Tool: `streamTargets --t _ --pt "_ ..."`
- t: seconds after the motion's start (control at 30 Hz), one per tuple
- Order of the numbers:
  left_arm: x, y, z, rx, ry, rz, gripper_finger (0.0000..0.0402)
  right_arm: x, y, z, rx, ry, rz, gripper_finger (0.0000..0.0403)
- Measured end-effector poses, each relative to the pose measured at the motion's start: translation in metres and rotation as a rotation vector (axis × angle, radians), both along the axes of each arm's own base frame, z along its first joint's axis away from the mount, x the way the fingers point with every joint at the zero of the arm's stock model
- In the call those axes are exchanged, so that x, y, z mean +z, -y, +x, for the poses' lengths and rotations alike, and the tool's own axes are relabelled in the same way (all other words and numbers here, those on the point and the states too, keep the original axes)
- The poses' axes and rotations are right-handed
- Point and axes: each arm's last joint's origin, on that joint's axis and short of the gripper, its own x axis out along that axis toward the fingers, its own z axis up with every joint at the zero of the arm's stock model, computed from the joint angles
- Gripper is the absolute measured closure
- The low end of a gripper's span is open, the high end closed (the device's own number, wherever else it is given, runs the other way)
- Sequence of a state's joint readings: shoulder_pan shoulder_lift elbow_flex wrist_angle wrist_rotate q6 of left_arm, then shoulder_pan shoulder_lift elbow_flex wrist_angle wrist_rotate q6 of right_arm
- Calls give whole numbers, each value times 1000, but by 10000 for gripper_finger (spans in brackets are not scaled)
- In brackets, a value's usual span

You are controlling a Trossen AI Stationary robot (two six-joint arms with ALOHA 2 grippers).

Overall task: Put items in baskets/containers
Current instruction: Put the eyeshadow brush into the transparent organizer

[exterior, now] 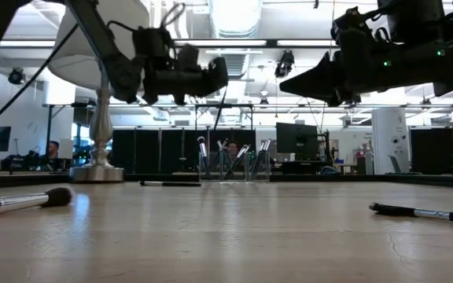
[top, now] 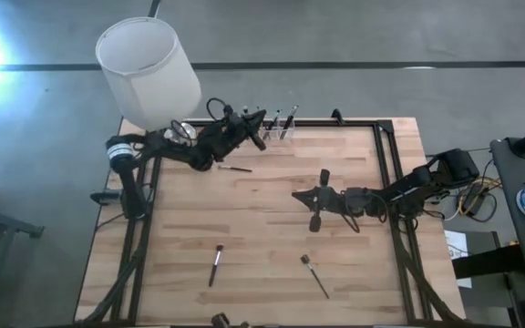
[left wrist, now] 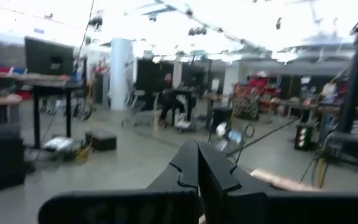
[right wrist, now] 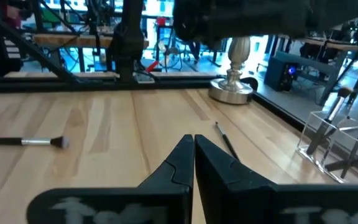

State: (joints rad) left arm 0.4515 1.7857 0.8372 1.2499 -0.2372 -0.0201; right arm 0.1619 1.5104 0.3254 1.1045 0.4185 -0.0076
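My table is pale matt wood; the holder clear glossy plastic; the lamp base shiny metal.

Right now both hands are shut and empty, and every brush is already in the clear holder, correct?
Not quite. Both the left hand and right hand are shut and empty, but the high view shows loose brushes on the table: one, another, a third short of the clear holder.

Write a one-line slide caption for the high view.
Both shut hands, left by the clear holder and right mid-table, hover empty while three brushes lie loose.
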Motion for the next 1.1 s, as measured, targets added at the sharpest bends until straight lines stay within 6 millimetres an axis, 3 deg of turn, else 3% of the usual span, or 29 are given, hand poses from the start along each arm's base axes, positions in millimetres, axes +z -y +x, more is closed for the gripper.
streamTargets --t 0.23,1.1 --pt "-11 -21 11 29 -41 -10 402 0 -1 -1 6 -1 0 394" --pt "-33 -36 14 96 -90 -8 402 0 -8 -2 36 -4 -21 394"
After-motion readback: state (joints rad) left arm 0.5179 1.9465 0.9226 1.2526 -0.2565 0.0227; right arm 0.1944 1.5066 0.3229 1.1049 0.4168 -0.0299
